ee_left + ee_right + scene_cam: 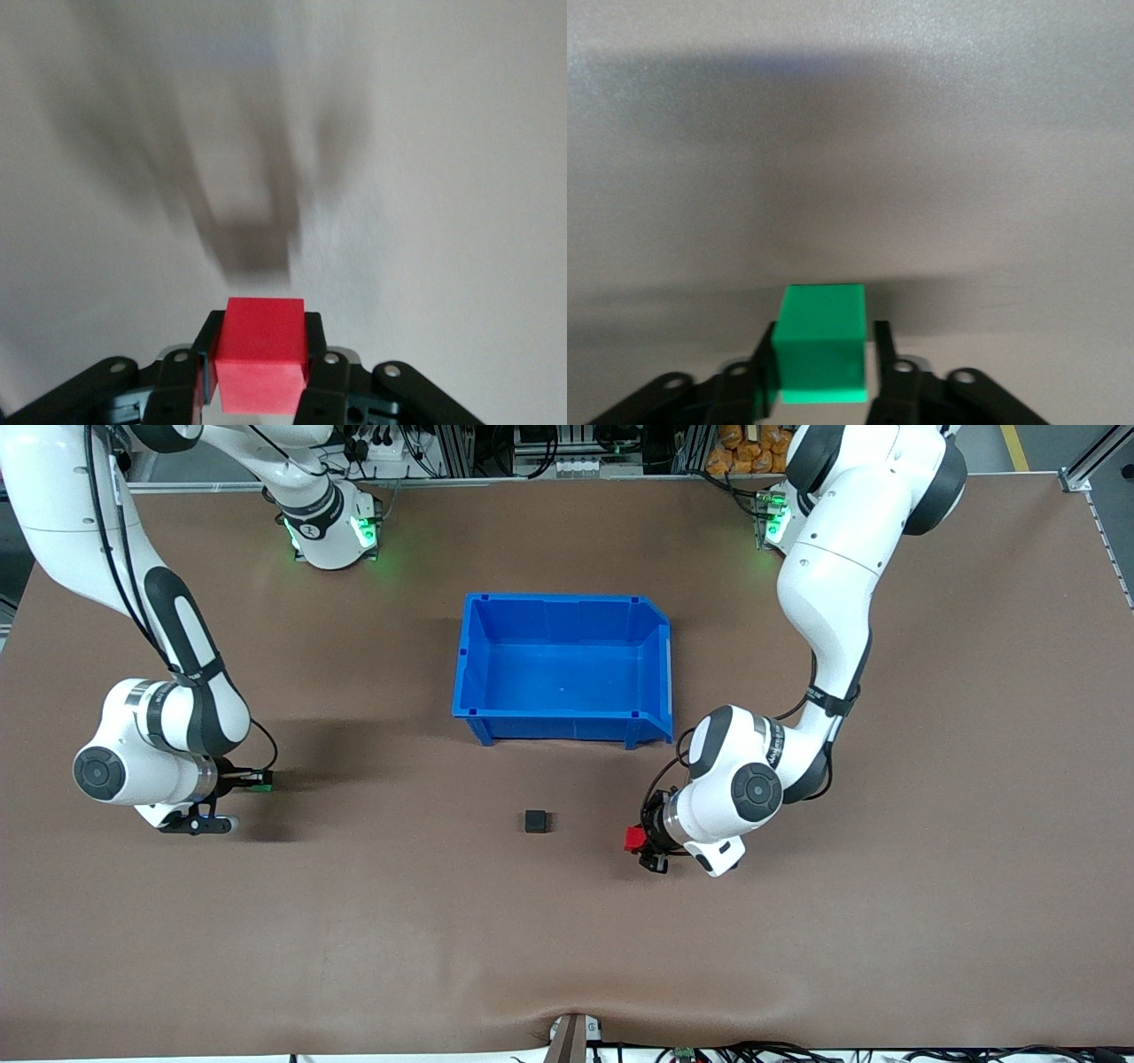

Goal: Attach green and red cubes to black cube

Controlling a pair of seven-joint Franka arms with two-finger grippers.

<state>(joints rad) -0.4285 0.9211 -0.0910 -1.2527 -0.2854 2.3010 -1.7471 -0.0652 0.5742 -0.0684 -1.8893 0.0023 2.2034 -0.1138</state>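
Observation:
The black cube (536, 821) sits alone on the brown table, nearer to the front camera than the blue bin. My left gripper (641, 843) is shut on the red cube (634, 839), low over bare table on the left arm's side of the black cube. In the left wrist view the red cube (261, 354) fills the gap between the fingers (316, 332), with its shadow on the table below. My right gripper (251, 781) is low at the right arm's end of the table, closing on the green cube (261, 783). The right wrist view shows this green cube (822, 341) between the fingers (882, 341).
An empty blue bin (474, 655) stands mid-table, toward the robots' bases from the black cube. Brown table surface lies between the two grippers and the black cube. Cables run along the table's front edge (567, 1036).

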